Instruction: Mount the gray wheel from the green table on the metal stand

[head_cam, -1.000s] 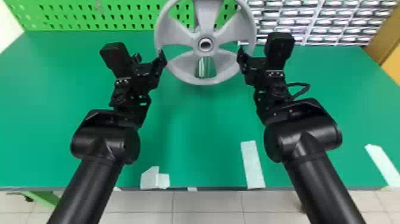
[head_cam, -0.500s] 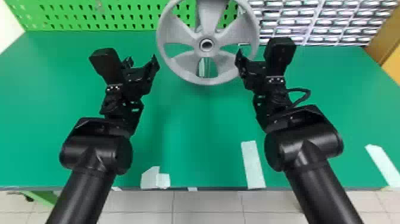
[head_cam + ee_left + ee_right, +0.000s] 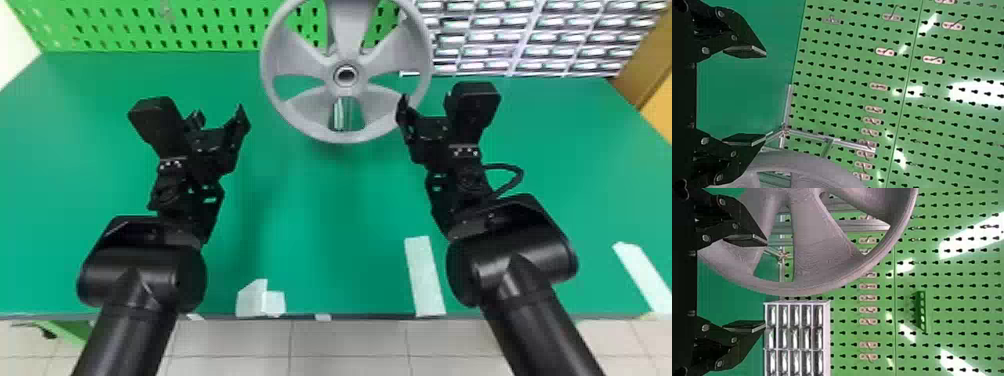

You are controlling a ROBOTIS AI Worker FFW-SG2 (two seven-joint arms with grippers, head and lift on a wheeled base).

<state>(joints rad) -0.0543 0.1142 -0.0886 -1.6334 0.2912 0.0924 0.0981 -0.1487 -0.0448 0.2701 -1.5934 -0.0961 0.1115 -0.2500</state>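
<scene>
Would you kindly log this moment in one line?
wheel: upright, seemingly on stand | left gripper: open, off wheel | right gripper: open, near wheel

No readable text or labels

The worktop (image 3: 320, 200) is deep green across the middle of the head view; the pegboard (image 3: 115, 37) at upper left is a brighter green, patterned with rows of dark keyhole slots. At top centre the wheel (image 3: 350, 20) is plain gray. Upper right, the drawer rack (image 3: 525, 37) makes a white and silvery grid. Left hand (image 3: 219, 118) and right hand (image 3: 425, 107) are black. White tape (image 3: 425, 277) marks the lower right; pale floor tiles (image 3: 350, 340) form a grid along the bottom.
</scene>
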